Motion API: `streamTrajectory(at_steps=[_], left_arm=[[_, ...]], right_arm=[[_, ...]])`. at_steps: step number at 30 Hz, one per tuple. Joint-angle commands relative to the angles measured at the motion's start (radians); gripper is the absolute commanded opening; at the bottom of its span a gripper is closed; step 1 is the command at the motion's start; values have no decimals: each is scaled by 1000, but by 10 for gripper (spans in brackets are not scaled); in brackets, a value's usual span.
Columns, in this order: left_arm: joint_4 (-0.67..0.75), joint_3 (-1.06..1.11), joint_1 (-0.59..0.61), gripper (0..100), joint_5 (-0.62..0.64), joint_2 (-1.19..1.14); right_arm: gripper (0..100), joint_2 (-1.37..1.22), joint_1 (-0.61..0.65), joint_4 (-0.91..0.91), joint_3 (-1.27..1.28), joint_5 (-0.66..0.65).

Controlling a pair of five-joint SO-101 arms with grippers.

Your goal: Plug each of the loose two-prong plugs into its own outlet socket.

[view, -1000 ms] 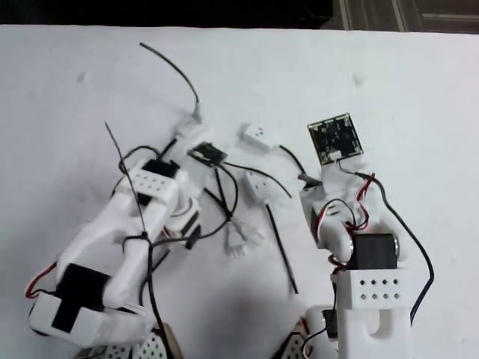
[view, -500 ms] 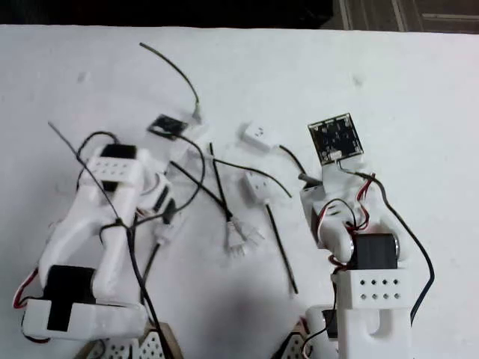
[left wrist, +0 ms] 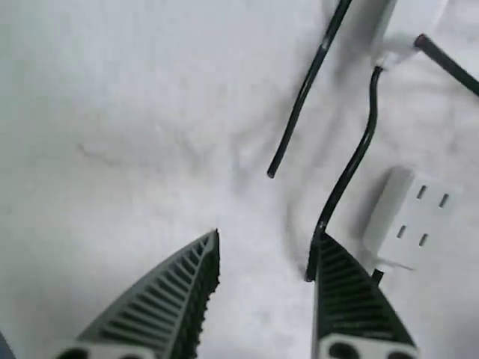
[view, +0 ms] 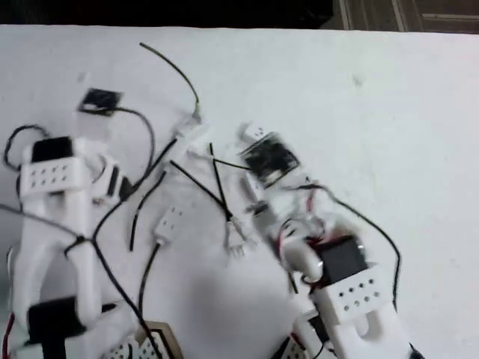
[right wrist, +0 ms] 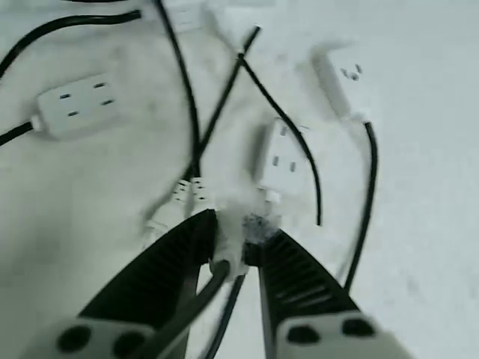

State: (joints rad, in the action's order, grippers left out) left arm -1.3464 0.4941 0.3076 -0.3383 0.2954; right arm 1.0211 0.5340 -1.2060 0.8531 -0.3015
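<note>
The left arm is swinging out toward nine o'clock across the worktop (view: 389, 90), leaving a socket (view: 171, 221) lying at about seven o'clock from the tangle of cords. The left gripper (left wrist: 267, 238) is hanging with its fingers wide apart over bare worktop, that socket just beside one finger. Meanwhile the right arm is coming in from three o'clock to the middle. The right gripper (right wrist: 238, 224) is pinching its fingers nearly together on what looks like a white plug above the middle socket (right wrist: 278, 149). The other white plugs (view: 238, 243) are lying loose just beside it, seated in nothing. To my eye the right arm is taking over, and every plug is still waiting.
</note>
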Motion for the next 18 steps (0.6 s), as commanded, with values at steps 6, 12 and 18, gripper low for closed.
streamTrajectory(at_steps=[6,12,18], left_arm=[[400,459,114,36,-2,383],[474,578,222,115,0,507],[476,588,302,124,6,509]], right_arm=[[17,-243,223,64,-130,-5],[17,-507,309,64,-302,-11],[17,-679,360,99,-394,-11]])
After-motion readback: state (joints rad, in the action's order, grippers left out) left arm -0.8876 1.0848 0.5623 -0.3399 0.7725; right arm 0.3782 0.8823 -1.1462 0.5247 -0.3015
